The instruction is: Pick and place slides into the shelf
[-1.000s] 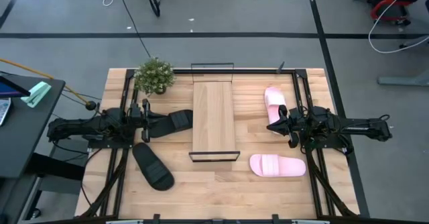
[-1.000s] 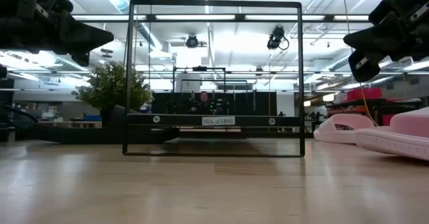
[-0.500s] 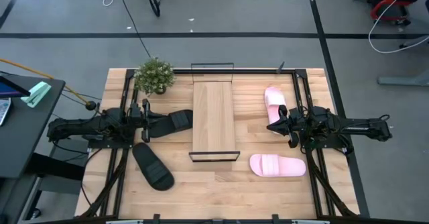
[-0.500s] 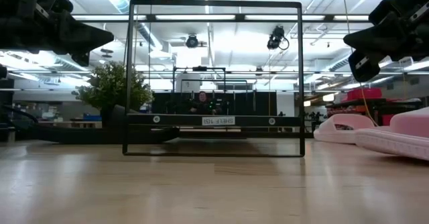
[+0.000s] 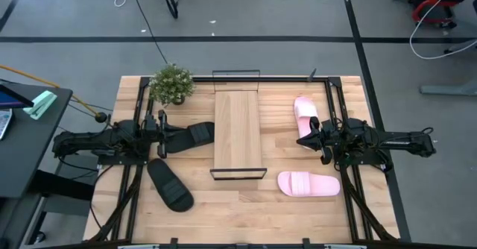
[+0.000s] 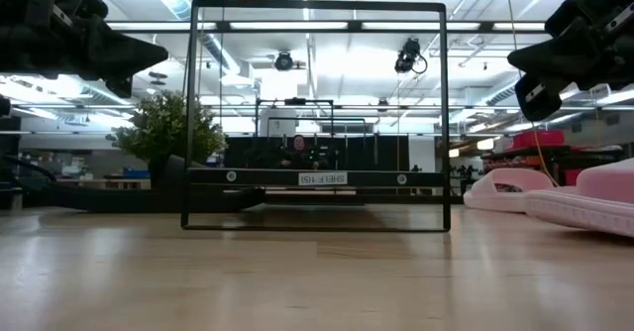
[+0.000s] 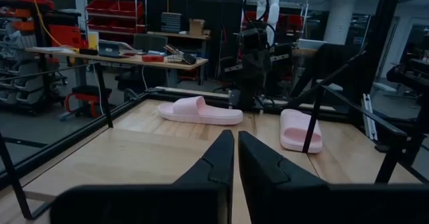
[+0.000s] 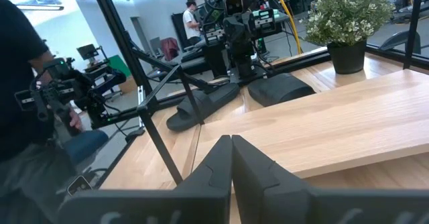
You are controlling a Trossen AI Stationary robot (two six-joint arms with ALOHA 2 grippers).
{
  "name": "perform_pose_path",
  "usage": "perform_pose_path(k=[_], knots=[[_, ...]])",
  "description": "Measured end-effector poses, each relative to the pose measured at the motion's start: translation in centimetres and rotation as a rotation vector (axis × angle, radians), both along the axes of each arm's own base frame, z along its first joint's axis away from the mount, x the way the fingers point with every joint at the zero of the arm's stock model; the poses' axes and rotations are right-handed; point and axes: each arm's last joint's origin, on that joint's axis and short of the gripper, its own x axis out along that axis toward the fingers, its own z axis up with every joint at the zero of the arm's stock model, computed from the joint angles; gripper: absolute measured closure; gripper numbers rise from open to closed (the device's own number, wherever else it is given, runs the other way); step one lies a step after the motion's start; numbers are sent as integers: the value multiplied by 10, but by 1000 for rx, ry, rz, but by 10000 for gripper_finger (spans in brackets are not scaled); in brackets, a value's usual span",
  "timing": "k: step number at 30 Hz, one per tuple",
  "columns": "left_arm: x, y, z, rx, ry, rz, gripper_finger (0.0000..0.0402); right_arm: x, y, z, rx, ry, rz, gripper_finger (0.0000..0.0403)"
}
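- The shelf (image 5: pixel 238 133) is lying down the middle of the table (image 5: pixel 246 212), its wire ends facing the far and near edges; open wood is showing along the near edge and in the lanes on both sides of it.
- The shelf's plank is carrying none of the slides.
- One black slide (image 5: pixel 169 183) is sitting near the left near corner, well apart from the shelf; the other black slide (image 5: pixel 195 134) is lying just left of the shelf, close in front of the left gripper (image 5: pixel 163 136).
- One pink slide (image 5: pixel 308 183) is lying right of the shelf's near end; the other pink slide (image 5: pixel 305 115) is sitting farther back, beside the right gripper (image 5: pixel 303 140).
- A potted plant (image 5: pixel 171 83) is standing at the far left, near the shelf's far corner.
- The left gripper is hovering with fingers (image 7: pixel 218 162) nearly together, gripping nothing.
- The right gripper is hovering with fingers (image 8: pixel 218 158) pressed together, empty.
- A person (image 8: pixel 23 103) is standing beyond the table in the right wrist view.
- Compared with a second ago, nothing is shifting: arms and slides are staying where they were.
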Motion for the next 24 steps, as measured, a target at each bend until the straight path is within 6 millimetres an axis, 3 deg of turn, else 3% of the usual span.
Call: perform_pose_path(k=[17, 24], knots=[[0, 0, 0, 0, 2, 0, 373, 0, 0, 0, 0, 0, 0, 389], [0, 0, -3, -133, 6, -11, 378, 0, 0, 0, 0, 0, 0, 389]])
